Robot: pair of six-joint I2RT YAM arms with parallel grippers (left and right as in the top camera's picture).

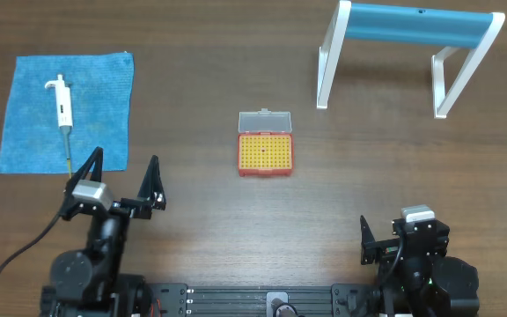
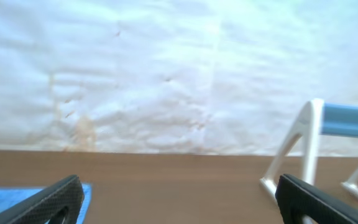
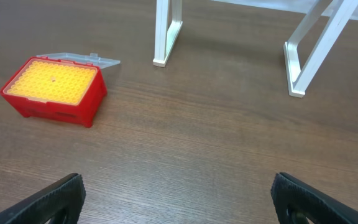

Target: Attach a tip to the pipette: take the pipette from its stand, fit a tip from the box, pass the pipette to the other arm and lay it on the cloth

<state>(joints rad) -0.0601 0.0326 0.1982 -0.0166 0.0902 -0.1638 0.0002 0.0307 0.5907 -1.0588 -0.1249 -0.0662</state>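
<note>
At the far left of the wooden table the blue cloth is spread flat, and the white pipette lies on it. Its thin yellowish tip end points toward the arms' side. I judge that the cloth is there as a soft, clean place for the pipette to rest, and the task looks only just begun.

Just beside the cloth's near corner the left gripper hangs above the table. Its fingers are spread wide and it holds nothing. Its camera looks toward the back wall, so it is probably lifted and tilted up, away from the pipette.

In the middle stands the red tip box, full of yellow tips. Its clear lid is folded back so that a pipette can be pressed in from above.

At the far right the pipette stand, with a blue bar on white legs, carries nothing. The right gripper is low near its own base, also wide open and empty, well apart from both box and stand.
</note>
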